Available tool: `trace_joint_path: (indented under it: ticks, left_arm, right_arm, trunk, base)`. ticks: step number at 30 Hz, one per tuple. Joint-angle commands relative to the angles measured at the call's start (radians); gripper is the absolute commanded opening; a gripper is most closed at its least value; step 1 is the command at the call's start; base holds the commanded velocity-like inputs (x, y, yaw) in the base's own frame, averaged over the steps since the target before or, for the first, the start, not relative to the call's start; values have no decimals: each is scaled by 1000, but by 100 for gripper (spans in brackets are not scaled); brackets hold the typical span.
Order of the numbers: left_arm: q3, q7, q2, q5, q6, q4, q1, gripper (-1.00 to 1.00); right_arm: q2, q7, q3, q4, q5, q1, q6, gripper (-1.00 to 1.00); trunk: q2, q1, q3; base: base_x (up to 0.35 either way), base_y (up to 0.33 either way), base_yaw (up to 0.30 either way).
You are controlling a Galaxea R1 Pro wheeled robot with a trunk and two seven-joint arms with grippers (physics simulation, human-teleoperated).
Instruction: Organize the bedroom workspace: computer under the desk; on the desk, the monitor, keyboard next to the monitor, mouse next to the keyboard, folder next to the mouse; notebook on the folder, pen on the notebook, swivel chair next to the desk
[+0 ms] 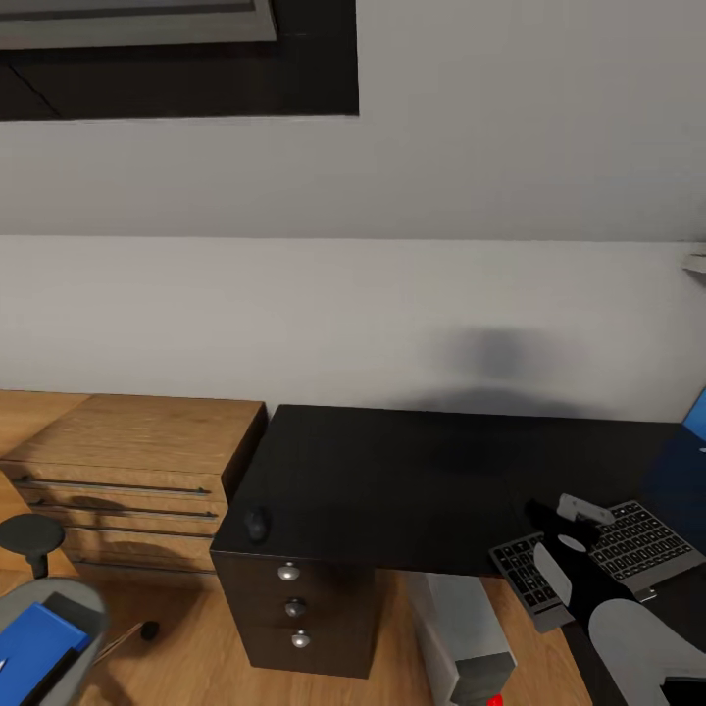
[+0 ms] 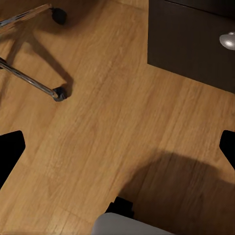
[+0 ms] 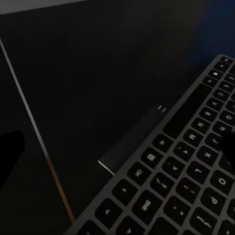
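Pale grey wall (image 1: 294, 294) behind; light wooden chest of drawers (image 1: 118, 461) against it, standing on warm wooden plank floor (image 2: 112, 122); dark window frame (image 1: 176, 59) above.

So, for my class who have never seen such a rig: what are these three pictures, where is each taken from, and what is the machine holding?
These are simulator renders from a wheeled robot with two arms. The big picture looks down from its head. There you see the black desk, the small dark mouse near its left corner, a wooden chest of drawers beside it, and the blue folder on the swivel chair at lower left. The right gripper is at the keyboard, which hangs over the desk's front edge; whether it grips it is unclear. The right wrist camera shows those keys close up. The left wrist camera looks at the wooden floor, with its left gripper open and empty.
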State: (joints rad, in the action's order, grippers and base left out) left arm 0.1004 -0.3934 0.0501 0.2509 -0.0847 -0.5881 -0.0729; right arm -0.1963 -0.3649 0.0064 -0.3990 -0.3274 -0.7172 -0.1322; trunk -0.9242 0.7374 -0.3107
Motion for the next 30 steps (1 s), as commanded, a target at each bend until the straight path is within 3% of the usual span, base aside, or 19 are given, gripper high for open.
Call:
trace_joint_path:
  ticks: [1, 10, 18, 30]
  left_arm:
    - [7, -7, -1, 10, -5, 0, -1, 100]
    - [7, -7, -1, 11, -5, 1, -1, 100]
    - [6, -7, 0, 12, -5, -3, -1, 100]
    - [4, -10, 3, 15, -6, -16, -1, 100]
  right_arm:
    - [-1, 0, 1, 5, -9, -1, -4, 100]
    - [-7, 1, 3, 100, -5, -46, 2, 100]
    - [-16, 1, 3, 117, -3, -55, 7, 100]
    - [-12, 1, 8, 68, -4, -56, 34, 100]
  trunk:
    - [-1, 0, -1]
    - [-1, 0, -1]
    - [-1, 0, -1]
    - [-85, 46, -39]
  base:
    - [0, -2, 0]
    - [0, 0, 0]
    - [0, 0, 0]
    - [0, 0, 0]
